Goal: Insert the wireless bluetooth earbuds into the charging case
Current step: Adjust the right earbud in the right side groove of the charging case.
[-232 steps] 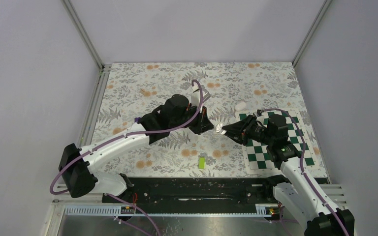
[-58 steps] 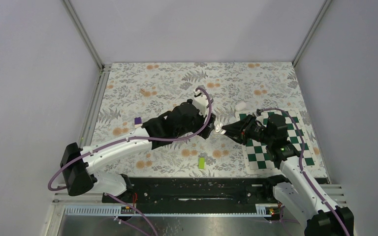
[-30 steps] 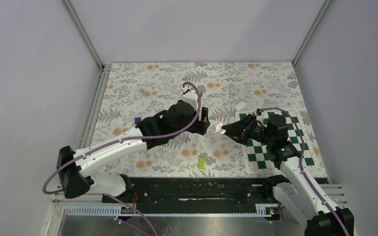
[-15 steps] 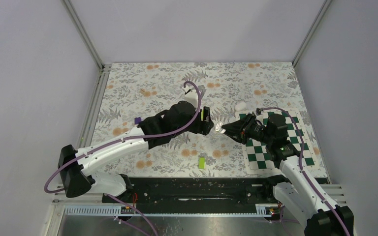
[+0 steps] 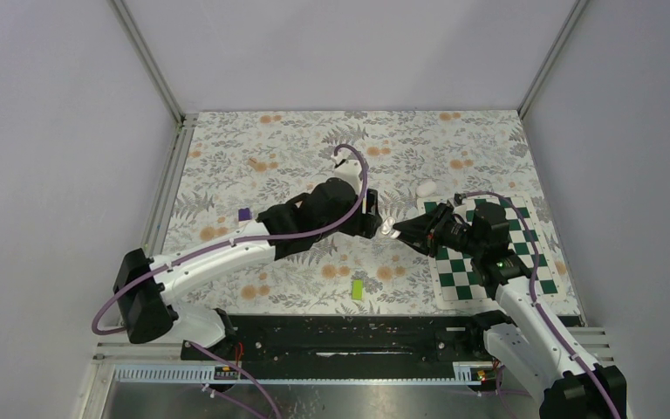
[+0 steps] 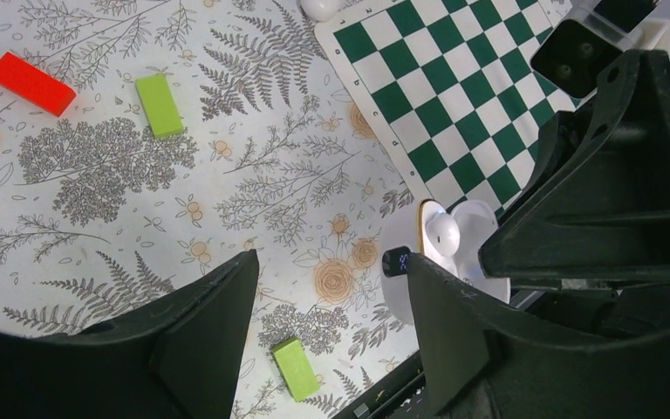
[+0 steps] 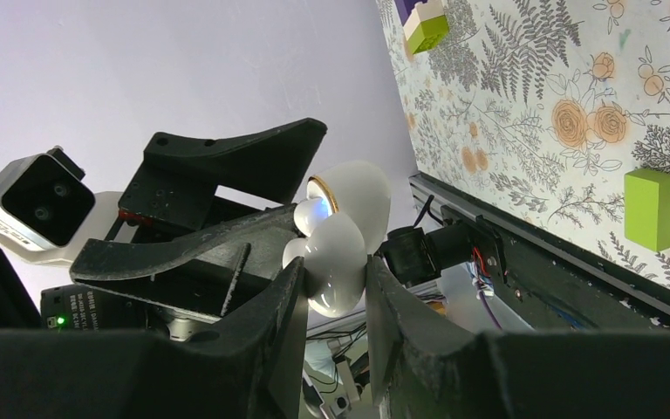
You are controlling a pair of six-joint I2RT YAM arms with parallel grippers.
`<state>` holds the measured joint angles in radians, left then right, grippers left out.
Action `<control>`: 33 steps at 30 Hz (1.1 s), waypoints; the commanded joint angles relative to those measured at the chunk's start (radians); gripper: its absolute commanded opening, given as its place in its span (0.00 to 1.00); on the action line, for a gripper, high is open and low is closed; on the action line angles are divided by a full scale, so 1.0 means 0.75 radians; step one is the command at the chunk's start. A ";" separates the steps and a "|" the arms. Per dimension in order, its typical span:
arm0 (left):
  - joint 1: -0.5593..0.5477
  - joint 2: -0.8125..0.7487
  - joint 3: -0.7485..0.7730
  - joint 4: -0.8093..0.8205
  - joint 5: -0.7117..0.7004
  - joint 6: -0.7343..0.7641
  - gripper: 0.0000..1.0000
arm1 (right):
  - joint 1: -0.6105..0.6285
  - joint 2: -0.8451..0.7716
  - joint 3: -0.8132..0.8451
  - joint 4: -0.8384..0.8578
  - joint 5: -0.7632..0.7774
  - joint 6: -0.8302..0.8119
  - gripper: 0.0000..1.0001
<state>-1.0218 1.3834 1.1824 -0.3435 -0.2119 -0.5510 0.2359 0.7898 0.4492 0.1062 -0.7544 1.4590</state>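
My right gripper [image 7: 336, 272] is shut on the white charging case [image 7: 335, 262], holding it off the table with its lid swung open. From the left wrist camera I see the case [image 6: 480, 236] with a small dark display on its edge, and one white earbud [image 6: 443, 234] sitting in it. My left gripper [image 6: 327, 262] is open with nothing between its fingers; its right finger [image 6: 454, 323] is right against the case. Seen from above, the left gripper [image 5: 372, 222] and the right gripper [image 5: 394, 230] meet at the case [image 5: 388, 229] over the middle of the table.
A green-and-white checkered mat [image 5: 523, 262] lies under the right arm. A white rounded object [image 5: 426, 188] rests just beyond it. Lime-green blocks [image 6: 159, 105] [image 6: 295, 368], a red block [image 6: 30, 83], a purple block [image 5: 244, 213] and a small tan piece [image 5: 252, 162] lie around.
The left gripper has moved right and slightly nearer, up against the held case, and its jaws have opened. The right arm and the case have stayed still.
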 commanded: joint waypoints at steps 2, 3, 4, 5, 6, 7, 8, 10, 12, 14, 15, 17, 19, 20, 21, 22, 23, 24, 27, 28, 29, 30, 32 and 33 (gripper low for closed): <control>-0.012 0.036 0.124 0.036 -0.040 -0.008 0.65 | 0.008 -0.008 0.023 0.064 -0.048 -0.013 0.00; -0.009 0.031 0.133 0.016 -0.071 -0.012 0.65 | 0.009 -0.009 0.028 0.050 -0.054 -0.032 0.00; -0.003 0.021 0.140 -0.007 -0.103 -0.024 0.66 | 0.009 -0.012 0.042 0.003 -0.060 -0.072 0.00; 0.012 0.005 0.141 -0.028 -0.114 -0.036 0.66 | 0.009 -0.018 0.070 -0.076 -0.059 -0.133 0.00; 0.034 -0.015 0.136 -0.044 -0.109 -0.050 0.66 | 0.009 -0.025 0.109 -0.215 -0.047 -0.234 0.00; 0.060 -0.043 0.124 -0.058 -0.091 -0.063 0.66 | 0.009 -0.029 0.158 -0.368 -0.025 -0.353 0.00; 0.086 -0.073 0.100 -0.072 -0.050 -0.067 0.66 | 0.009 -0.026 0.214 -0.510 -0.005 -0.473 0.00; 0.116 -0.164 0.059 -0.089 -0.006 -0.038 0.66 | 0.009 0.004 0.313 -0.739 0.018 -0.685 0.00; 0.116 -0.241 0.009 -0.083 0.070 0.051 0.65 | 0.011 0.054 0.404 -0.904 0.028 -0.847 0.00; 0.117 -0.303 -0.041 -0.079 0.208 0.119 0.65 | 0.011 0.089 0.467 -1.020 0.036 -0.950 0.00; 0.111 -0.325 -0.065 -0.073 0.267 0.142 0.65 | 0.011 0.097 0.486 -1.050 0.045 -0.976 0.00; 0.075 -0.351 -0.100 -0.069 0.276 0.127 0.76 | 0.011 0.113 0.505 -1.072 0.052 -0.994 0.00; -0.004 -0.357 -0.144 -0.033 0.246 0.145 0.92 | 0.011 0.137 0.512 -1.060 0.034 -0.992 0.00; -0.038 -0.362 -0.165 -0.009 0.214 0.162 0.96 | 0.011 0.145 0.515 -1.055 0.026 -0.991 0.00; -0.061 -0.367 -0.195 0.032 0.188 0.175 0.98 | 0.011 0.153 0.519 -1.053 0.020 -0.990 0.00; -0.076 -0.376 -0.216 0.066 0.173 0.184 0.99 | 0.011 0.160 0.523 -1.052 0.019 -0.990 0.00; -0.082 -0.386 -0.229 0.095 0.178 0.194 0.99 | 0.012 0.164 0.529 -1.053 0.016 -0.990 0.00; -0.086 -0.388 -0.238 0.117 0.177 0.196 0.99 | 0.011 0.168 0.531 -1.052 0.013 -0.989 0.00; -0.090 -0.344 -0.214 0.104 0.129 0.129 0.99 | 0.011 0.176 0.542 -1.053 0.007 -0.986 0.00; -0.092 -0.305 -0.181 0.058 0.128 0.119 0.99 | 0.011 0.178 0.544 -1.050 0.004 -0.986 0.00; -0.096 -0.267 -0.143 0.011 0.127 0.109 0.99 | 0.011 0.178 0.544 -1.047 0.002 -0.984 0.00; -0.104 -0.236 -0.114 -0.014 0.132 0.107 0.99 | 0.011 0.175 0.543 -1.045 0.002 -0.978 0.00; -0.129 -0.205 -0.101 -0.003 0.117 0.103 0.99 | 0.011 0.168 0.537 -1.032 0.000 -0.968 0.00; -0.134 -0.198 -0.104 0.022 0.114 0.105 0.99 | 0.011 0.167 0.536 -1.031 0.000 -0.965 0.00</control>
<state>-1.0950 1.2022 1.0515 -0.3637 -0.1009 -0.4576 0.2375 0.9211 0.8078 -0.6693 -0.7269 0.7429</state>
